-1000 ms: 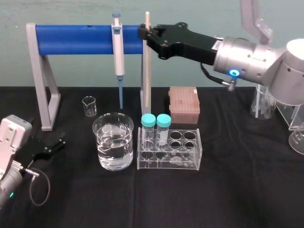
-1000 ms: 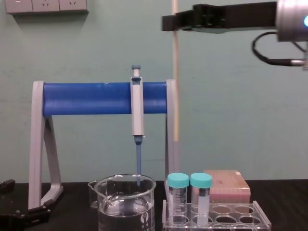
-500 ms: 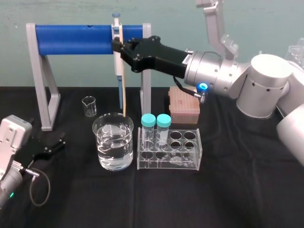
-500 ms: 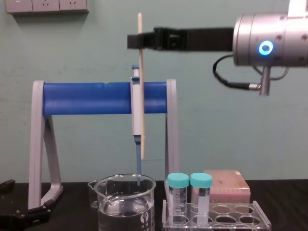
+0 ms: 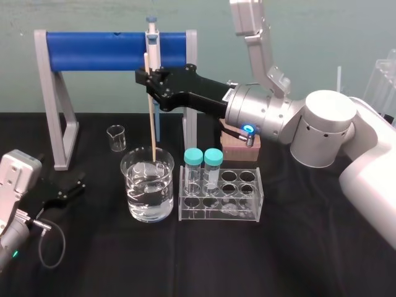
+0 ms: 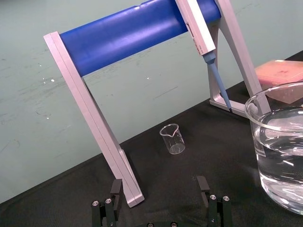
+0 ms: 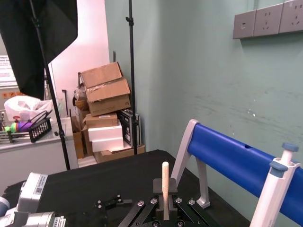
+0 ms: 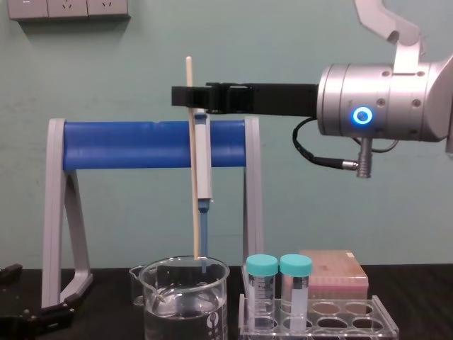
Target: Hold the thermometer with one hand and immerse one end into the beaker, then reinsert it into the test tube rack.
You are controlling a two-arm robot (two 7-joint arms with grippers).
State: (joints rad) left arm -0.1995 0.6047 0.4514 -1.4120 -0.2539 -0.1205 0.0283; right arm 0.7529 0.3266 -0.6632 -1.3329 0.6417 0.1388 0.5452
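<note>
Head view, lower left of frame: the left gripper (image 5: 73, 187) lay parked on the black tabletop (image 5: 297, 247), well apart from the glassware. The left wrist view showed its fingers (image 6: 116, 188) spread apart with nothing between them.

Centre of frame: the beaker (image 5: 137, 204) stood on the tabletop, part filled with clear liquid. Just beside it, toward frame right, stood the test tube rack (image 5: 249, 204), with two teal-capped tubes (image 5: 193, 158) in its rear left holes.

Above the beaker, the thermometer (image 5: 150, 117) hung near upright, clamped close to its upper end by the right gripper (image 5: 146, 81), whose jaws were closed on it. The chest view placed the rod's lower end at about the beaker's rim level, above the liquid line. The right arm reached in from frame right, its wrist ring lit blue.

Further back: a small beaker (image 5: 116, 138) stood behind the large one, and a pink box (image 5: 242, 148) sat behind the rack. At the rear, a grey-and-blue pipette (image 5: 152, 59) hung from a blue bar stand (image 5: 93, 51).
</note>
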